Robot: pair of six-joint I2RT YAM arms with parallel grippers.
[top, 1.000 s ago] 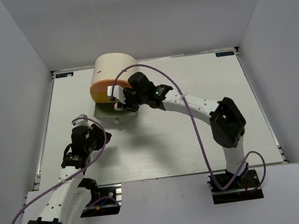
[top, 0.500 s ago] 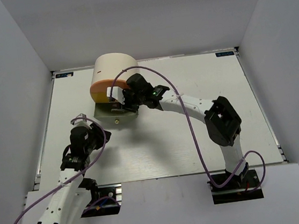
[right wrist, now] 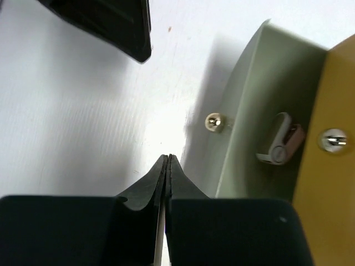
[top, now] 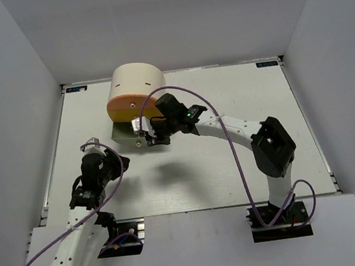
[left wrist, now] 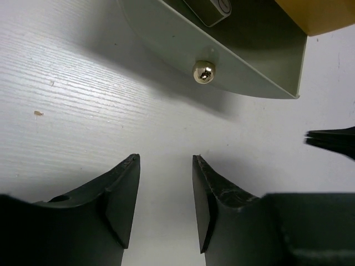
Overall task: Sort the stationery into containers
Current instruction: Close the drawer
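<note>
Right gripper [right wrist: 167,162] first: the jaws are pinched completely together and I can't see anything caught between them. The tips sit well above the table [top: 232,165], right at the front of the pulled-out grey-green drawer [right wrist: 249,72], just beside its little metal knob [right wrist: 215,121]. My guess is that it's closed like that to make one blunt point for nudging the drawer front. It isn't on the knob itself.

Left gripper [left wrist: 165,194] is roughly half open with nothing in it, hovering above bare table. It points at that same knob from the near side, a little way off. The gap looks like a fair match for the knob, so it may be lined up to grab it, but that's just my read.

The only stationery I can make out is a white-and-pink item lying inside the open drawer. I can't tell exactly what it is.

The orange drawer [right wrist: 321,83] above is pushed in. Both drawers belong to the cream half-round chest [top: 134,83] at the back of the table, left of centre. With something already in the drawer, shutting it looks like the likely next job.
</note>
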